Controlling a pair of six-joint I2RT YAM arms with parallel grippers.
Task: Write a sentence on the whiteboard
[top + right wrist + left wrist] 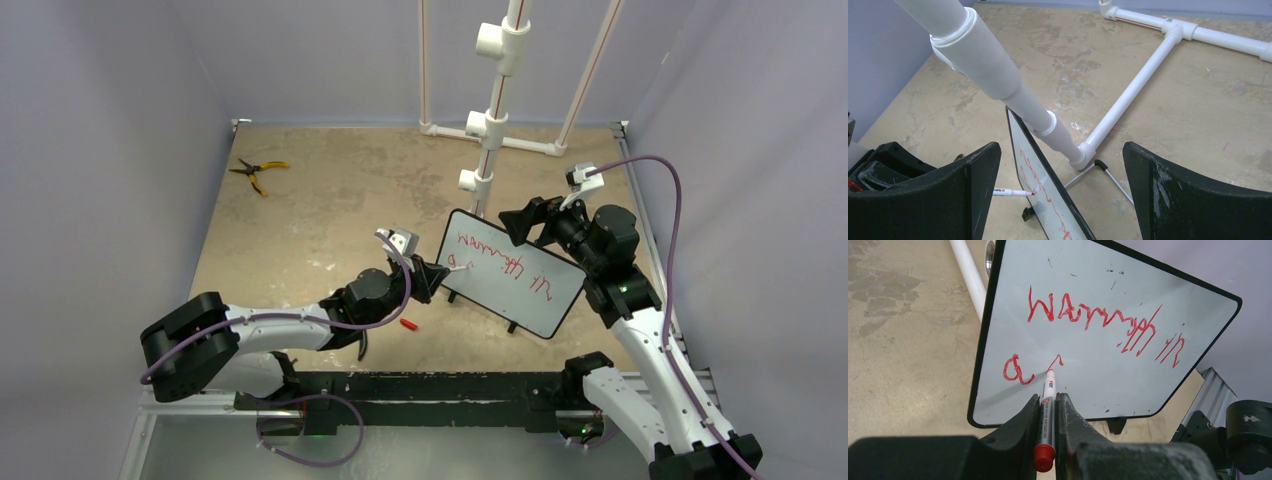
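Note:
The whiteboard stands tilted on its feet right of centre. The sentence in red runs across it; in the left wrist view the sentence has one full line, with an "a" and a short stroke below. My left gripper is shut on a red marker, whose tip touches the whiteboard at that stroke. My right gripper is open at the board's upper right edge. In the right wrist view its fingers stand wide on either side of the whiteboard, and the marker shows.
A red marker cap lies on the table in front of the board. A white PVC pipe frame rises just behind the board. Yellow-handled pliers lie at the far left. The board's wire stand props it from behind.

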